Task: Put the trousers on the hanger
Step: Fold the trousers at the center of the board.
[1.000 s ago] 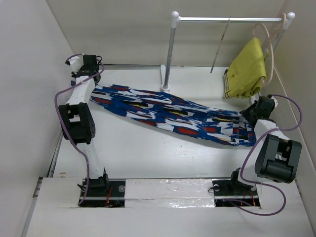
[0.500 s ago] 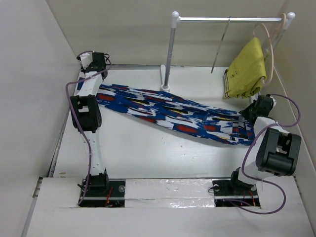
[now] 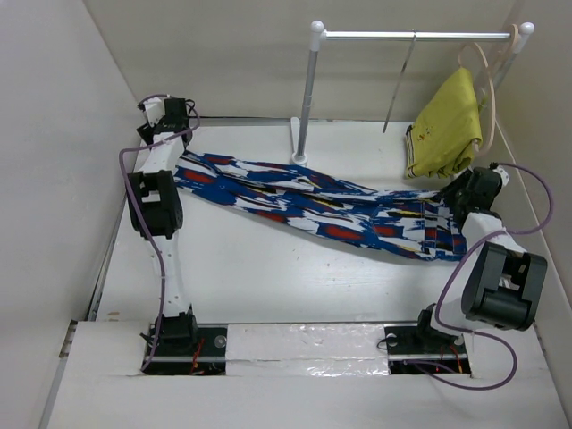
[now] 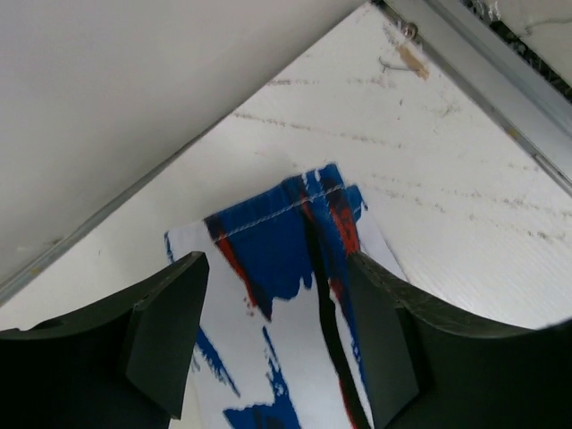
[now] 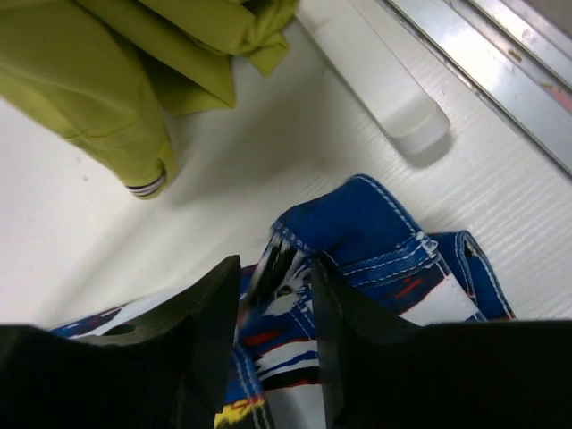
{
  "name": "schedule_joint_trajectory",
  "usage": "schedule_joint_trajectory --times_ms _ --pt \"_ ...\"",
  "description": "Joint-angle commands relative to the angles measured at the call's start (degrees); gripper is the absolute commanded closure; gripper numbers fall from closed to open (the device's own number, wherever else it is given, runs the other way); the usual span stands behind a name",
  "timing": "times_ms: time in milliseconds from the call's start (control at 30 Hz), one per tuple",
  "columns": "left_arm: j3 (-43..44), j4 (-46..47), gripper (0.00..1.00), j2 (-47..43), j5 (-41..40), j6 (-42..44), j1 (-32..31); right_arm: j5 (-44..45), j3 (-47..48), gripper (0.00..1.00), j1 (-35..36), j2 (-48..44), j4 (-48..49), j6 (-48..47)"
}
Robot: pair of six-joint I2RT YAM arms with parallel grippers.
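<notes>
The blue-and-white printed trousers (image 3: 313,201) lie stretched across the table from back left to right. My left gripper (image 3: 170,125) hovers over the leg cuff (image 4: 259,241), and in the wrist view it (image 4: 275,295) stands wide open with the cloth below, untouched. My right gripper (image 3: 469,192) is at the waistband end. Its jaws (image 5: 273,268) are parted, and a blurred fold of the waistband (image 5: 375,232) lies loose between them. The thin grey hanger (image 3: 402,80) hangs edge-on from the rail, away from both grippers.
A metal rack spans the back, with its post (image 3: 307,89) just behind the trousers and a rail (image 3: 420,36) on top. A yellow garment (image 3: 442,125) hangs on a pale beige hanger (image 3: 487,76) at the rail's right end. Walls close in left and right.
Both grippers have opened and let go of the trousers, the left one widely. The left arm moved toward the back wall. The cloth has settled onto the table.
</notes>
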Motion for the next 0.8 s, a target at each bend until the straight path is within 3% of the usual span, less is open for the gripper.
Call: schedule_joint_trajectory --times_ms 0,33,100,167,333,467,500,567,667,767 --pt "-5.27 2.95 0.39 -8.7 1.61 -0.4 0.77 -0.57 -0.69 0.52 0.02 -3.3 5.97 -0.03" --pt "-7.39 3.56 0.38 -11.23 1.61 -0.48 0.77 -0.92 -1.65 0.44 0.02 -4.27 6.23 -0.03" --pt "-12.39 4.45 0.32 -13.36 3.0 -1.45 1.39 -1.62 -2.8 0.37 0.54 -5.41 7.11 -0.03" --pt "-14.79 3.05 0.31 -15.91 4.59 -2.76 3.66 -1.71 -4.55 0.29 0.54 -7.52 7.55 0.05" --pt "-26.47 3.65 0.4 -22.22 7.05 -6.46 5.6 -3.21 -7.55 0.11 0.54 -13.23 7.55 0.67" --pt "-32.99 7.34 0.4 -24.79 14.78 -8.3 6.93 -5.57 -9.74 0.12 0.54 -18.77 6.68 0.67" --pt "-33.51 7.44 0.4 -24.62 16.88 -8.65 7.45 -5.93 -10.44 0.14 0.54 -21.04 6.41 0.67" --pt "-33.52 7.17 0.39 -23.22 18.83 -9.36 7.45 -6.54 -11.41 0.38 0.54 -23.25 5.45 0.41" --pt "-32.2 5.34 0.37 -20.76 20.24 -12.24 7.45 -7.16 -13.78 0.91 0.54 -27.38 4.39 0.23" --pt "-32.46 6.29 0.34 -19.52 21.46 -14.8 7.98 -8.83 -16.5 1.0 0.54 -31.51 2.37 -1.17"
